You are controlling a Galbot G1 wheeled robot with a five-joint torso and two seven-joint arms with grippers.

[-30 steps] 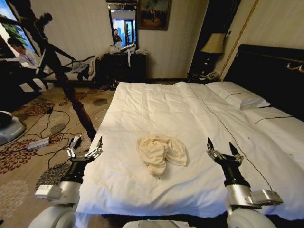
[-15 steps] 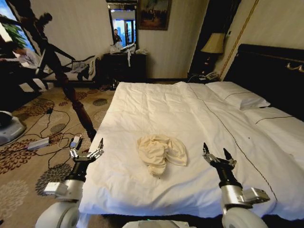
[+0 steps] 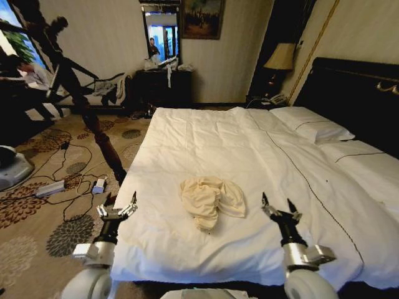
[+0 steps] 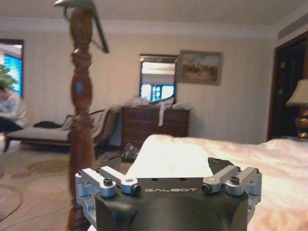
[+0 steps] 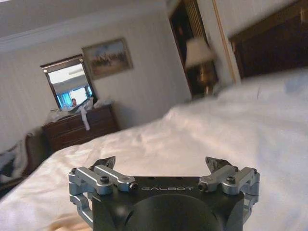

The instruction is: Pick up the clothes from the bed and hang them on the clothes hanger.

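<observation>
We see the crumpled cream, pale-yellow garment of thin soft fabric (image 3: 212, 200) lying in a loose heap on the large double bed with its wrinkled white duvet (image 3: 206, 140), toward the foot end and roughly midway across. Bare duvet surrounds the heap on every side, so it touches nothing but the bedding.

Our left gripper (image 3: 118, 209) hangs at the left edge of the mattress, right over the line where the white cover drops toward the patterned carpet (image 3: 37, 205). Its dark pointed fingers are spread apart with nothing between them. It sits well apart from the garment, with open duvet between. In the left wrist view the same gripper (image 4: 169, 168) faces along the bed, and the tall dark turned-wood post (image 4: 81, 110) rises just beside it on the carpet side.

Our right gripper (image 3: 277, 208) hovers above the duvet on the other side of the heap, also spread wide and empty, near the thin dark seam line running down the cover. From the right wrist view that gripper (image 5: 163, 166) has a broad stretch of white bedding before it, reaching toward the dark headboard (image 5: 269, 45).

The two grippers flank the garment at about the same level, neither touching it. White pillows with dark trim (image 3: 312, 128) lie far up the bed. Cables and a small white box (image 3: 98, 185) sit on the carpet near the left edge.
</observation>
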